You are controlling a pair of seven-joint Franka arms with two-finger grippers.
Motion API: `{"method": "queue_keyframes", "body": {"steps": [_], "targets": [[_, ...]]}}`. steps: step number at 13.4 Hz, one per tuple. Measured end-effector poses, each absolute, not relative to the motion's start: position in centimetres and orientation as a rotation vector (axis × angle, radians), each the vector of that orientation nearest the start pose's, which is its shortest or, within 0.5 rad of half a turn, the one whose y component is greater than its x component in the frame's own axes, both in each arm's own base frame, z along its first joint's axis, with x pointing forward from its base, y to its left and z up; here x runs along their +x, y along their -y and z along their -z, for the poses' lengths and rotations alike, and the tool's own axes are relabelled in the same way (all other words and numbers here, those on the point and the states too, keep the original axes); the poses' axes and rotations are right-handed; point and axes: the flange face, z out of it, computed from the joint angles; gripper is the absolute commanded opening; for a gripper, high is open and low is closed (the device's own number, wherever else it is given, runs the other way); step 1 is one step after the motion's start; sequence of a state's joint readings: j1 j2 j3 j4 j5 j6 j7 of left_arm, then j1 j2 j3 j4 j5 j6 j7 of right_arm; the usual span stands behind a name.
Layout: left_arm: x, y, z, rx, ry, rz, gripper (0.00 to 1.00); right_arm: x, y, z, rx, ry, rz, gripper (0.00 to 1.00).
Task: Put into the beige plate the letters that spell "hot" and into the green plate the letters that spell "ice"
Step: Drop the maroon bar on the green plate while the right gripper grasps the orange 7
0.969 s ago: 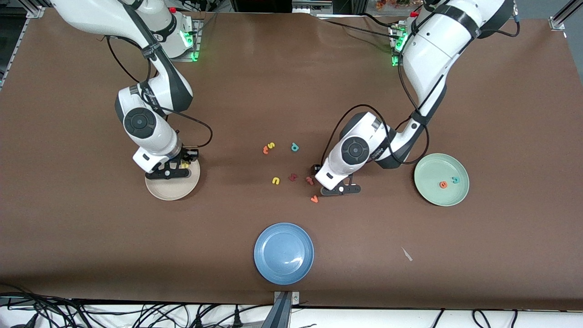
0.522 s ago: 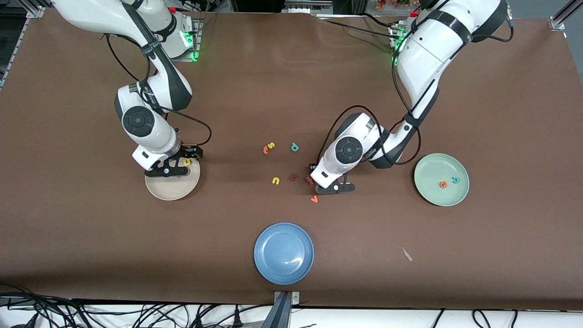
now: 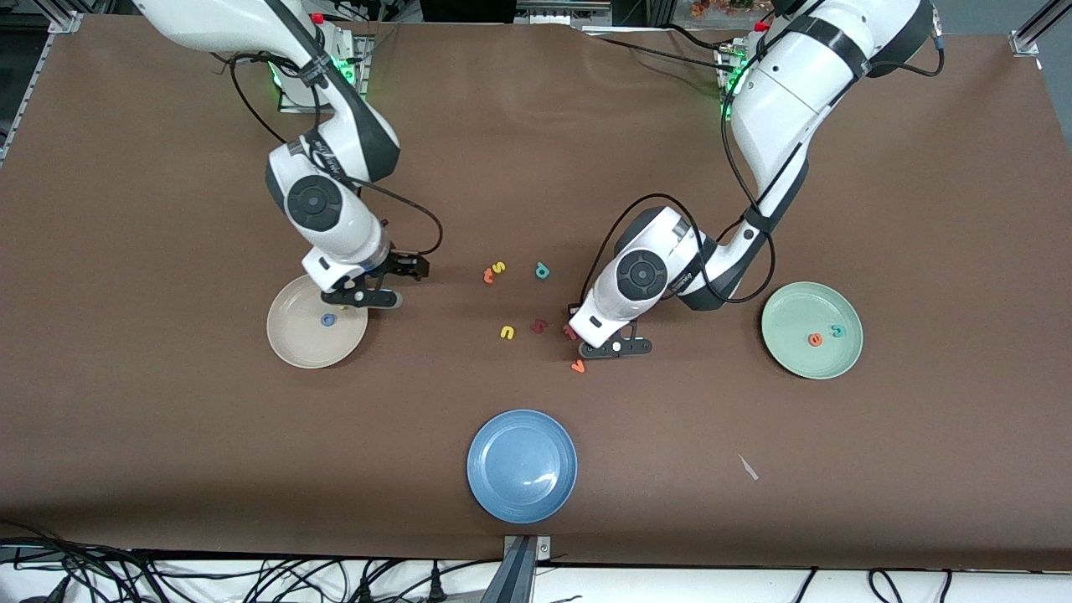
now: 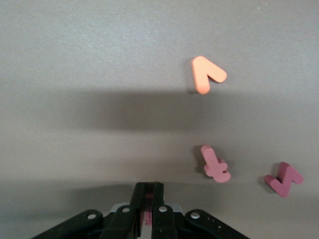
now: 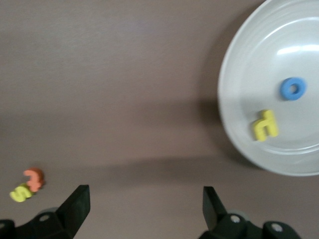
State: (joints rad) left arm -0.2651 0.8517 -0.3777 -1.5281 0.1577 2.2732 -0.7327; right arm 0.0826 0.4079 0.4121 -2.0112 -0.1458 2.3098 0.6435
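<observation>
L gripper [image 4: 147, 206] is down at the table w/ fingers pinched on a small maroon bit, prob the i [image 4: 148, 215]; pinkish t [image 4: 215, 164] and orange v [image 4: 206, 73] lie near it. R gripper [image 5: 144, 204] is wide open, empty, just beside the beige plate [image 5: 234, 119], which holds blue o [image 5: 292, 88] + yellow h [image 5: 264, 125]. Orange e [image 3: 814, 339] and teal c [image 3: 837, 331] sit in the green plate [image 3: 796, 356].

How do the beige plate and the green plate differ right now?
The beige plate holds a blue o and a yellow h; the green plate holds an orange e and a teal c. Beige sits toward the right arm's end, green toward the left's. Both are round and shallow.
</observation>
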Motion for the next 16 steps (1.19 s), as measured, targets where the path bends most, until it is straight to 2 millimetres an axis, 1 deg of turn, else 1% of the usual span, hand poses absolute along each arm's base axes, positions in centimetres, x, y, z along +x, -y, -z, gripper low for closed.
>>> {"method": "queue_keyframes", "body": {"steps": [2,3,4,5,6,7,8,9,10,11,12,13,14,15,16], "targets": [[58.8,38.3,-17.4,-3.23,0.172,-0.226,0.0,52.0,-30.3,-25.4,-3.109,-0.16,-0.124,0.99],[59.2,37.7,-17.5,-3.228,0.19,-0.219,0.0,51.4,-31.8,-24.8,-3.102,-0.182,-0.113,0.99],[60.1,36.8,-18.2,-3.226,0.217,-0.213,0.0,50.6,-33.3,-23.9,-3.097,-0.203,-0.094,0.99],[61.5,35.1,-20.0,-3.219,0.258,-0.206,0.0,49.8,-34.9,-22.8,-3.096,-0.223,-0.065,0.99],[63.0,33.1,-23.1,-3.211,0.309,-0.201,0.0,49.1,-36.2,-21.6,-3.098,-0.245,-0.037,0.99],[64.4,30.5,-26.8,-3.199,0.361,-0.19,0.0,48.4,-37.2,-20.5,-3.104,-0.267,-0.021,0.98],[65.4,27.6,-30.4,-3.182,0.389,-0.175,0.0,47.9,-37.9,-19.7,-3.109,-0.286,-0.013,0.95],[65.9,24.2,-33.7,-3.157,0.387,-0.178,0.0,47.5,-38.5,-19.1,-3.111,-0.299,-0.009,0.94],[66.2,20.5,-36.0,-3.134,0.364,-0.204,0.0,47.3,-39.0,-18.7,-3.108,-0.306,-0.007,0.92],[66.4,16.2,-37.3,-3.116,0.327,-0.248,0.0,47.1,-39.5,-18.5,-3.103,-0.312,-0.004,0.92],[66.6,12.1,-37.4,-3.108,0.296,-0.297,0.0,46.9,-39.9,-18.3,-3.099,-0.31,-0.003,0.9],[66.8,8.3,-36.8,-3.108,0.28,-0.342,0.0,46.9,-40.2,-18.2,-3.097,-0.304,0.002,0.88],[66.7,4.6,-35.4,-3.111,0.272,-0.388,0.0,46.9,-40.5,-18.3,-3.093,-0.3,0.008,0.88],[66.4,1.7,-33.5,-3.112,0.266,-0.44,0.0,47.1,-40.7,-18.3,-3.091,-0.292,0.014,0.87],[66.1,-0.4,-31.2,-3.111,0.256,-0.489,0.0,47.2,-40.9,-18.1,-3.096,-0.273,0.025,0.86]]}}
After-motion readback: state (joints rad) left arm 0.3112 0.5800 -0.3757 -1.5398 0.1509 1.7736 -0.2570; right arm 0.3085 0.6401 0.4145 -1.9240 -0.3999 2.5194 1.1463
